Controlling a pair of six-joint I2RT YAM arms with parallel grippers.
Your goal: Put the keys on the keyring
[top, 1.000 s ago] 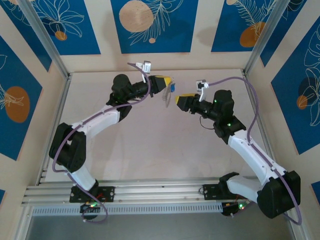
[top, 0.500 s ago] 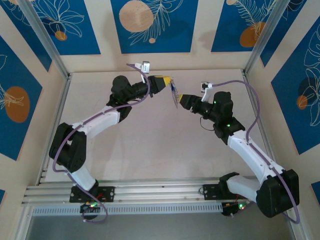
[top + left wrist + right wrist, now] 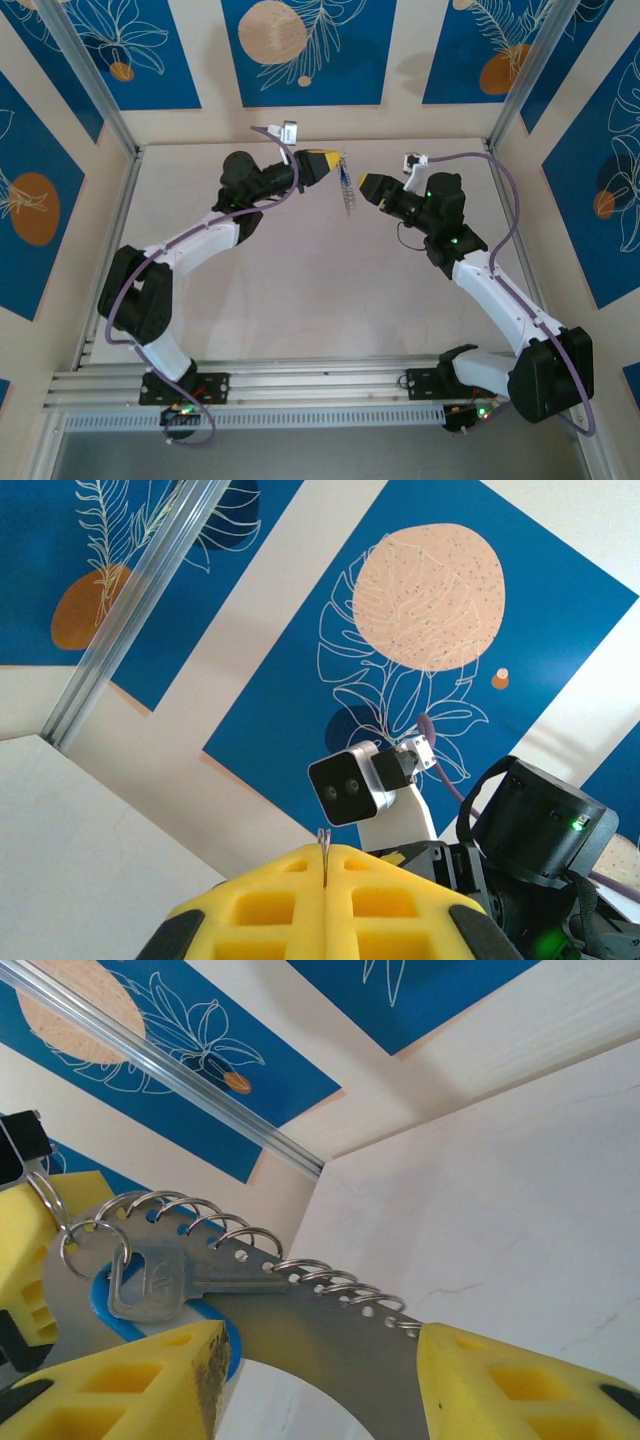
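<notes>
From the near edge of the counter (image 3: 300,300), both arms are stretched toward the far side, where the two grippers are faced tip to tip above it. The keyring (image 3: 346,192) is hung between them, off the counter. It is pinched at its upper end by the left gripper (image 3: 328,163), whose pads are pressed together on it. The right gripper (image 3: 368,184) is set just right of it, with its fingers spread about halfway and nothing clamped between them.

The step in hand is judged to be the threading itself. The next move probably calls for the right gripper to be closed on the key's grey head, so that it can be guided along while the keyring is steadied.

From the right wrist, a grey plate edged with wire loops (image 3: 230,1230) is made out. The key (image 3: 160,1285) is laid flat against it, with a small wire ring (image 3: 95,1245) at its head. Whether the key is already threaded cannot be told. From the left wrist, a thin metal edge is seen nipped between the closed pads, with the right arm's camera (image 3: 350,788) beyond.
</notes>
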